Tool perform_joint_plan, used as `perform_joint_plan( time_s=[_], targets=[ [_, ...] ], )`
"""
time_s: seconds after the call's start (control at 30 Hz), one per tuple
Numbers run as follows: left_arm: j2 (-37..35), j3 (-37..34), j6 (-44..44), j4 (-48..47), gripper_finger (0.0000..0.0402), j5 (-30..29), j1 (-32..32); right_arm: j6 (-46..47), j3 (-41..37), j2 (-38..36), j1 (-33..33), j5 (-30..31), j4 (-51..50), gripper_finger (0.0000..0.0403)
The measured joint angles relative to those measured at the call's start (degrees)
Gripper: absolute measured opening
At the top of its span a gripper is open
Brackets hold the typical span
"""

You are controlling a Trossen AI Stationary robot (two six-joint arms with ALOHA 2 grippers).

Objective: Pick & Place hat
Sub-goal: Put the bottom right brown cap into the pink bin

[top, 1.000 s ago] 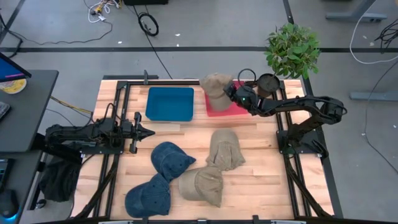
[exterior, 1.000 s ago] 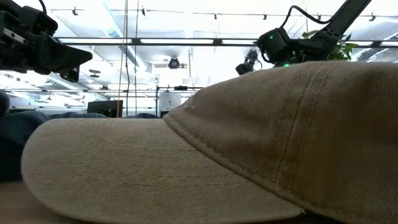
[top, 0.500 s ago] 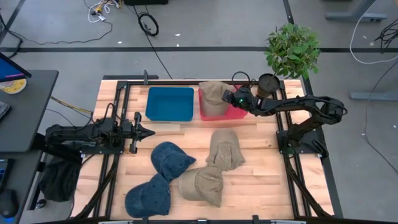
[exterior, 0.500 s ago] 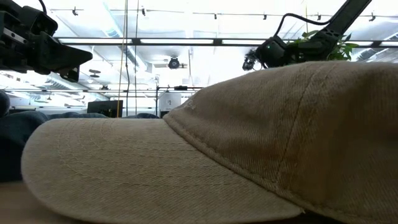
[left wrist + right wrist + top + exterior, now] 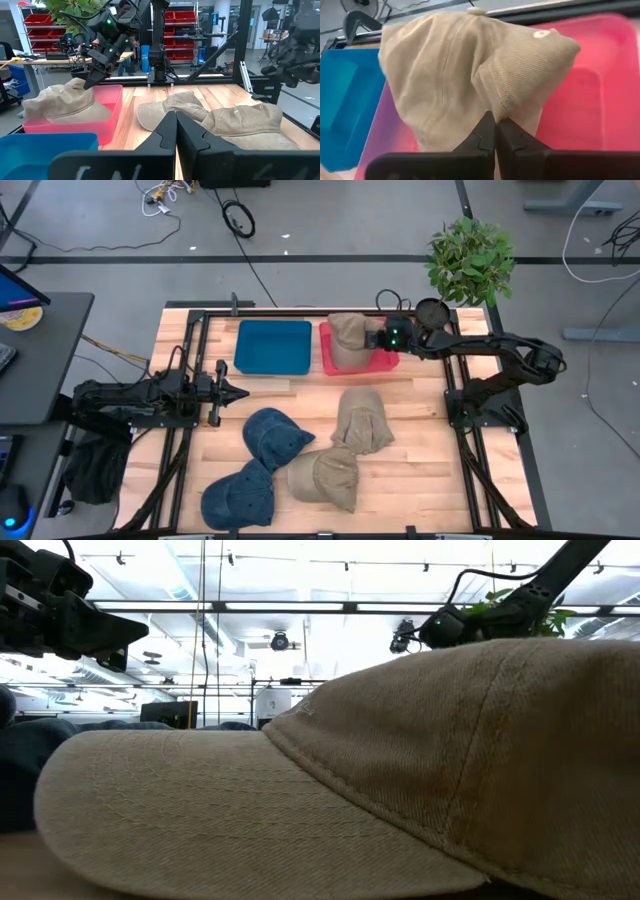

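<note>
A tan hat (image 5: 349, 340) lies in the red bin (image 5: 390, 361) at the table's far side; the left wrist view shows this hat (image 5: 62, 102) resting in the bin (image 5: 113, 120). My right gripper (image 5: 377, 338) is just right of it, shut on its cloth (image 5: 445, 65). My left gripper (image 5: 236, 391) hovers shut near the table's left side, its fingers (image 5: 175, 122) touching nothing. My right gripper (image 5: 495, 122) pinches a raised fold of the hat's crown (image 5: 496, 102) between its two fingers. It comes slanting down from the table's right (image 5: 91, 82). The hat sits in the red bin, with its cloth drawn up into a small peak at the fingertips.
A blue bin (image 5: 273, 346) stands left of the red one. Two blue hats (image 5: 275, 435) (image 5: 238, 495) and two tan hats (image 5: 362, 418) (image 5: 325, 477) lie on the near half of the table. One tan hat (image 5: 400, 770) fills the low view. A potted plant (image 5: 470, 260) stands beyond the far right corner.
My right gripper has moved down and a little toward the table's right and near edge, still shut on the tan hat. The hat has gone from the red bin's far left rim down into the bin.
</note>
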Motion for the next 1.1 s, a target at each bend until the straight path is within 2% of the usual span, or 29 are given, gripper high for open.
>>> perform_joint_plan(
  time_s=[0.17, 0.3, 0.63, 0.8, 1.03, 1.1],
  targets=[
    [0.0, 0.0, 0.0, 0.0, 0.0003, 0.0, 0.0, -9.1, 0.0, 0.0, -2.5, -8.2, 3.1, 0.0001],
    [0.0, 0.0, 0.0, 0.0, 0.0003, 0.0, 0.0, -10.7, 0.0, 0.2, -3.6, -12.7, 3.1, 0.0000],
    [0.0, 0.0, 0.0, 0.0, 0.0003, 0.0, 0.0, -13.1, 0.0, 1.4, -3.6, -15.2, 3.8, 0.0012],
    [0.0, 0.0, 0.0, 0.0, 0.0003, 0.0, 0.0, -14.6, 0.0, 1.4, -3.7, -17.7, 3.0, 0.0064],
    [0.0, 0.0, 0.0, 0.0, 0.0003, 0.0, 0.0, -17.2, 0.0, -0.1, -3.7, -27.8, 2.0, 0.0164],
    [0.0, 0.0, 0.0, 0.0, 0.0003, 0.0, 0.0, -17.2, 0.0, -1.8, -3.6, -27.3, 2.2, 0.0182]
  ],
)
